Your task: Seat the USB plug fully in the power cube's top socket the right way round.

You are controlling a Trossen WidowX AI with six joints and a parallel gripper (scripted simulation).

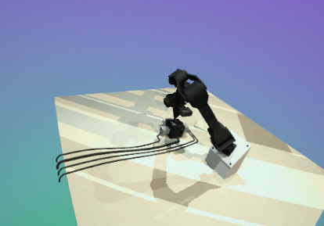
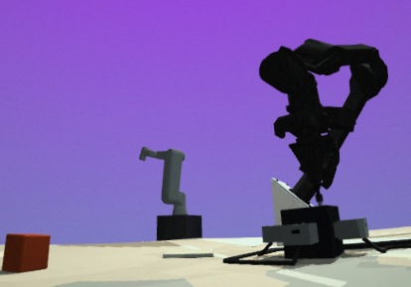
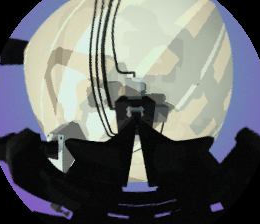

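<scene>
The black power cube [image 1: 174, 129] [image 2: 314, 235] [image 3: 122, 106] stands on the table, with grey blocks on its sides and black cables. My gripper [image 1: 175, 117] [image 2: 325, 187] [image 3: 136, 122] is nearly closed, just above the cube's top. It is shut on the dark USB plug [image 2: 320, 200], whose lower part shows between the fingertips and the cube's top in the exterior view. The plug stands about upright at the top. How deep it sits, which way round it is, and the socket's opening cannot be made out.
Grey side blocks [image 2: 294, 235] [image 3: 135, 86] stick out from the cube. Black cables [image 1: 129, 147] [image 3: 92, 50] run across the table and over its edge. A white box [image 1: 223, 163] stands at the arm's base. A red block [image 2: 27, 253], a thin pale plate [image 2: 189, 255] and a grey arm [image 2: 172, 176] also show.
</scene>
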